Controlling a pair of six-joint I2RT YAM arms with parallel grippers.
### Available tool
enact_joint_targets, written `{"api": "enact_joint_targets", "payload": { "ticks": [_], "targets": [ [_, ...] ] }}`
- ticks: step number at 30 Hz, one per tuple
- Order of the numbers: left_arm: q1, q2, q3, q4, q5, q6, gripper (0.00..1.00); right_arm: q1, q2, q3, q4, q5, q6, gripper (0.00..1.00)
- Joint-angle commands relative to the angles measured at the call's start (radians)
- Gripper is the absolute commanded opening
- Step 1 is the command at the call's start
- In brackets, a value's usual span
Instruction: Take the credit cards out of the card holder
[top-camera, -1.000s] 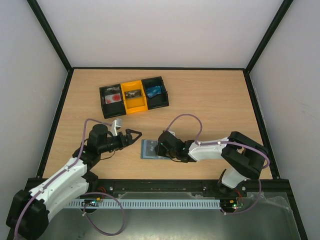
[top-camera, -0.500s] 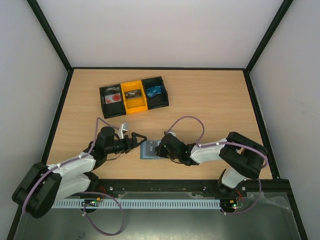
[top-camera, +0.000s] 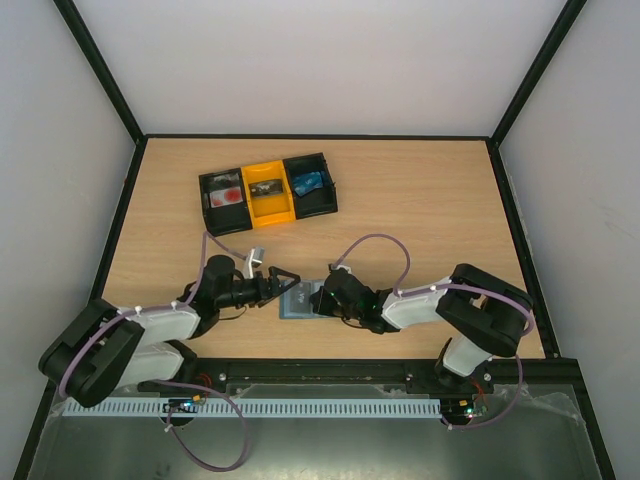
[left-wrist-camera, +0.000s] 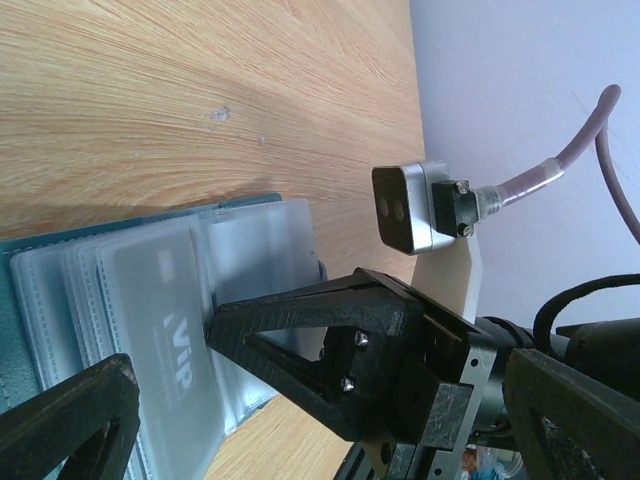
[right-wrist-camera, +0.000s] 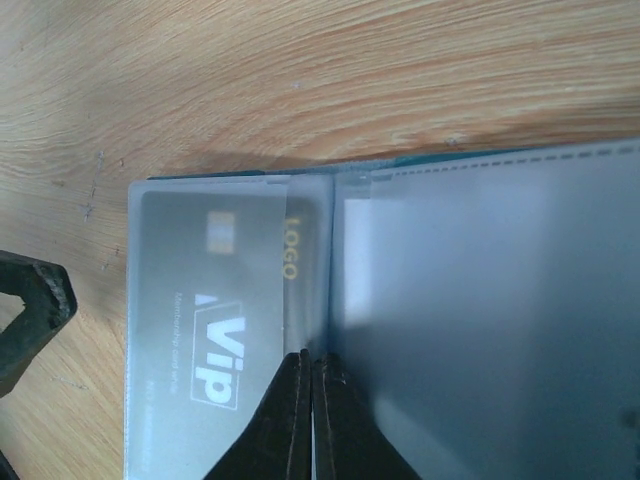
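Note:
The card holder (top-camera: 298, 300) lies open on the table between both arms, its frosted sleeves (right-wrist-camera: 480, 300) facing up. A greyish credit card (right-wrist-camera: 210, 330) with white "ViP" print sits inside the left sleeve; the same card (left-wrist-camera: 160, 330) shows in the left wrist view. My right gripper (right-wrist-camera: 311, 362) is shut, and its tips rest on the fold between the two panels. My left gripper (left-wrist-camera: 150, 360) stands wide open at the holder's left edge, with one fingertip (left-wrist-camera: 215, 325) hovering above the sleeve with the card.
A black-and-yellow three-compartment tray (top-camera: 265, 190) stands at the back left with small items in each bin. The right arm's camera block and cable (left-wrist-camera: 415, 205) hang close above the holder. Black frame rails (top-camera: 120, 230) edge the table.
My left arm has swung in and lowered, bringing its open gripper from left of the holder to its left edge. The right gripper has stayed on the holder's fold.

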Motion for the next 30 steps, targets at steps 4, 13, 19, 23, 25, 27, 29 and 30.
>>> {"api": "enact_joint_targets", "payload": {
  "ticks": [4, 13, 19, 23, 25, 27, 29, 30],
  "targets": [
    [-0.010, 0.074, 0.018, 0.133, 0.051, 0.001, 1.00, 0.007, 0.039, -0.031, -0.031, -0.012, 0.008, 0.02],
    [-0.021, 0.168, -0.001, 0.232, 0.063, -0.024, 1.00, 0.008, 0.035, -0.034, -0.034, -0.009, 0.004, 0.02],
    [-0.022, 0.152, 0.000, 0.212, 0.074, -0.014, 1.00, 0.007, 0.056, -0.030, -0.023, -0.015, 0.003, 0.02],
    [-0.024, 0.098, -0.002, 0.111, 0.035, 0.031, 1.00, 0.007, 0.062, -0.028, -0.021, -0.016, 0.004, 0.02],
    [-0.023, 0.071, -0.002, 0.055, 0.011, 0.056, 1.00, 0.007, 0.061, -0.027, -0.023, -0.016, 0.003, 0.02],
    [-0.024, 0.048, 0.003, 0.021, 0.001, 0.078, 1.00, 0.006, 0.060, -0.027, -0.023, -0.016, 0.002, 0.02],
    [-0.023, 0.041, 0.011, -0.003, -0.001, 0.093, 1.00, 0.008, 0.060, -0.027, -0.024, -0.013, 0.004, 0.02],
    [-0.024, 0.039, 0.017, -0.015, -0.005, 0.100, 1.00, 0.007, 0.060, -0.028, -0.024, -0.013, 0.004, 0.02]
  ]
}}
